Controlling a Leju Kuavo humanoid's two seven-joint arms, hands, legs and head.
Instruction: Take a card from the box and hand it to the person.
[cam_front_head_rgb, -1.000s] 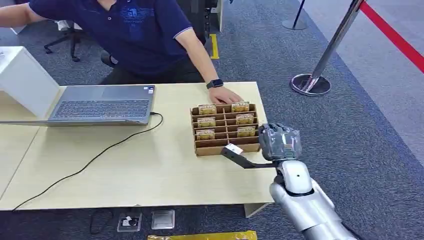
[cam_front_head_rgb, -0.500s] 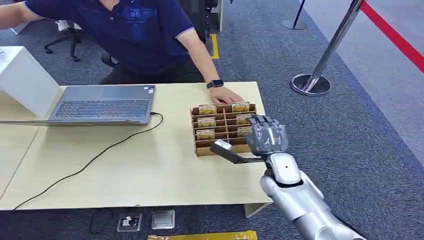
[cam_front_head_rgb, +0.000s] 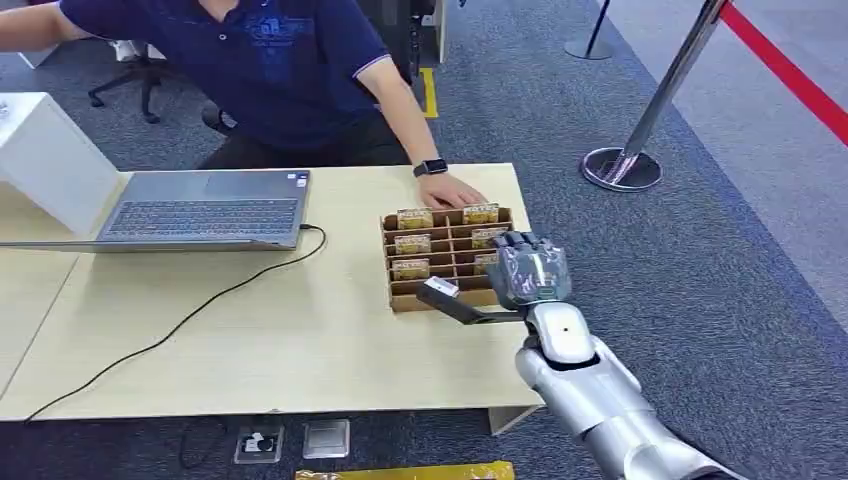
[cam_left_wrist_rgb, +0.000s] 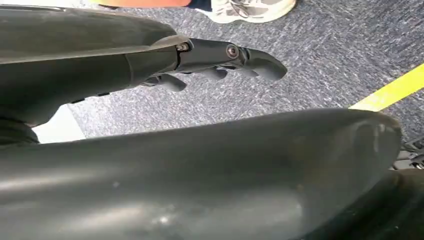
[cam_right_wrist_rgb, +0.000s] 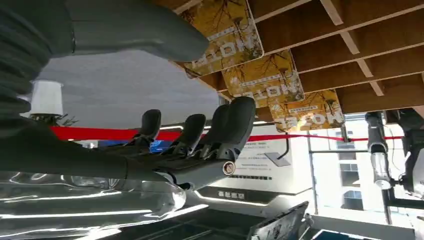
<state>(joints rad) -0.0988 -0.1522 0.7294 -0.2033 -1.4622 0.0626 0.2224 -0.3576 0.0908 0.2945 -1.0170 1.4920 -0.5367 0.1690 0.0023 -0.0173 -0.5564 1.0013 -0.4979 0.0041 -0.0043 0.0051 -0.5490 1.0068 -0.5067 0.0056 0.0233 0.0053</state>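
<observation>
right hand (cam_front_head_rgb: 531, 272) hovers empty beside the box's (cam_front_head_rgb: 440, 296) cards (cam_front_head_rgb: 411, 243).

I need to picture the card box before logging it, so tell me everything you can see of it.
The card box looks like brown cardboard, open-topped, split by dividers into two columns of slots. It sits flat near the table's right edge. Yellow cards stand in the far slots. A person's hand rests by its far side; the right hand hovers by its right side.

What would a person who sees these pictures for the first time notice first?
First, the silver right hand, empty, fingers half curled, at the right side of the brown box of yellow cards near the table's right end. Next, the person in a dark blue shirt behind the table, one hand resting just behind the box.
</observation>
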